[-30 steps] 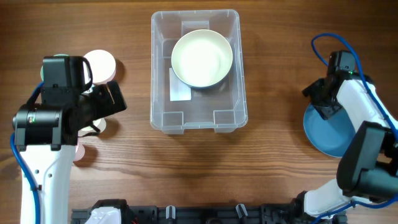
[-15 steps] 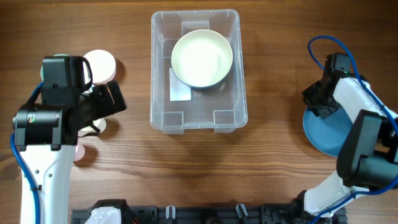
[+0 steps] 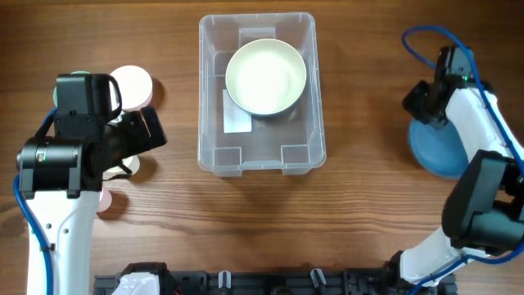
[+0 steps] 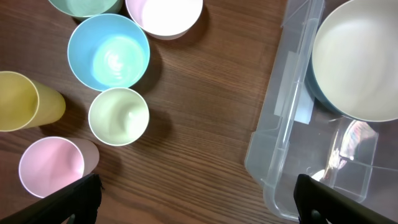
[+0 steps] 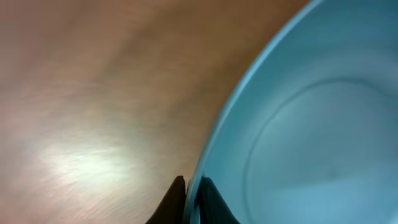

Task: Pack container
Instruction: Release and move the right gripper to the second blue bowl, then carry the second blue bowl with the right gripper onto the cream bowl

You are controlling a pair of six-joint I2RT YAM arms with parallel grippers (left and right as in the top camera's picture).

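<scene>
The container [image 3: 205, 98] is a clear plastic bin at the table's middle, with a cream bowl [image 3: 266, 76] inside its far half. At the right edge, my right gripper [image 3: 426, 111] is shut on the rim of a blue bowl [image 3: 438, 152], which hangs tilted. In the right wrist view the two fingers pinch that rim [image 5: 191, 199] and the blue bowl [image 5: 311, 124] fills the right side. My left gripper [image 4: 196, 199] stands wide open over bare wood, with the container [image 4: 273, 143] to its right and nothing between its fingers.
Left of the container stand several cups: blue [image 4: 109, 53], pale green [image 4: 118, 116], pink [image 4: 51, 167] and yellow [image 4: 18, 99]. A whitish bowl [image 4: 165, 12] sits at the far edge. A pale pink cup [image 3: 131, 86] shows beside the left arm.
My right gripper has shut on the blue bowl's rim and moved toward the far side, tipping the bowl up. The left arm has not moved.
</scene>
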